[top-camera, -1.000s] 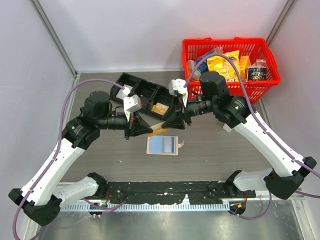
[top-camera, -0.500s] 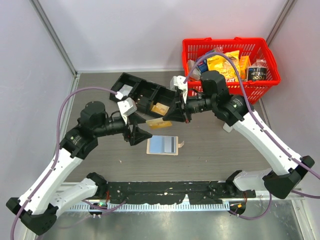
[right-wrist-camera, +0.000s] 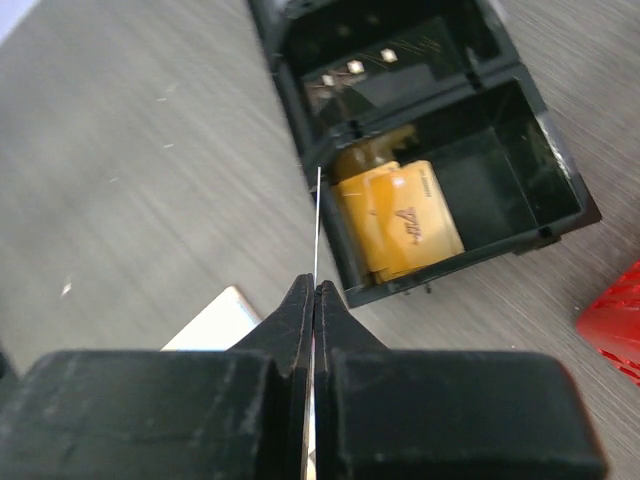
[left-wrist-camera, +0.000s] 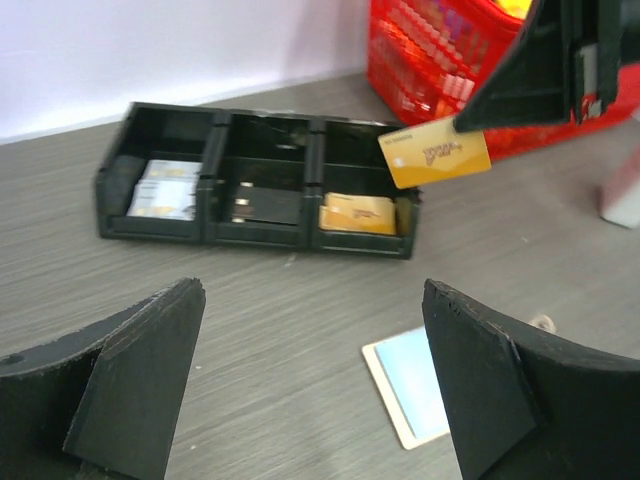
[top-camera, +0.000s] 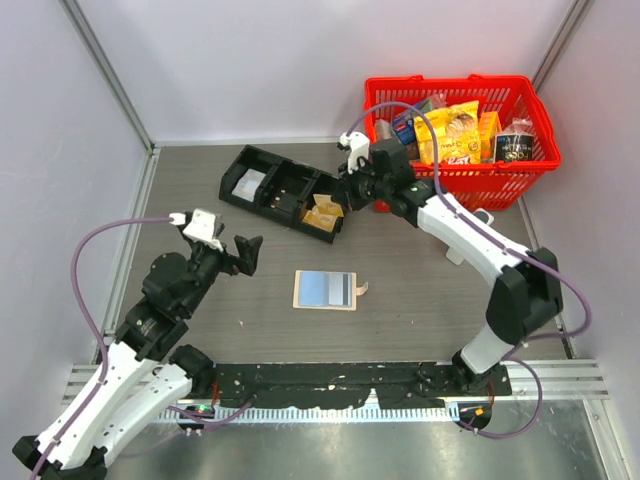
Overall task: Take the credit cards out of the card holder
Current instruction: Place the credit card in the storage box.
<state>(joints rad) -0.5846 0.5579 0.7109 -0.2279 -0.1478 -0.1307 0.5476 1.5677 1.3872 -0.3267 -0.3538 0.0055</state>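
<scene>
The yellow card [left-wrist-camera: 437,153] was off the table, pinched by one short end in my right gripper [top-camera: 340,196]. Its long axis ran straight out from the fingertips, toward the left side of the table. From the left wrist camera I saw its printed face almost square on, slightly tilted. From the right wrist camera it was only a thin edge-on line. It hung over the near rim of the right-end compartment of the black tray [top-camera: 262,170], above the tan-orange packets [right-wrist-camera: 400,225] lying in there. I could not tell whether it touched the rim.

The card holder [top-camera: 325,290] lay open and flat in the middle of the table [top-camera: 420,300]. Its pale blue faces were up, its long axis ran left to right in the top view, and its closing tab [top-camera: 362,288] stuck out on the right. Whether those blue faces were cards or lining, I could not tell.

My right arm reached far forward, elbow out to the right and forearm angled back toward the centre. Its fingers [right-wrist-camera: 300,320] were pressed tight on the card. My left arm was folded back low on its own side, and the left gripper [top-camera: 245,255] pointed toward the black tray with its fingers [left-wrist-camera: 130,390] spread wide, holding nothing.

Bare tabletop ringed the card holder, with a clear strip between it and the left gripper and another up to the tray. The red basket [top-camera: 385,95] crowded the right wrist from behind.
</scene>
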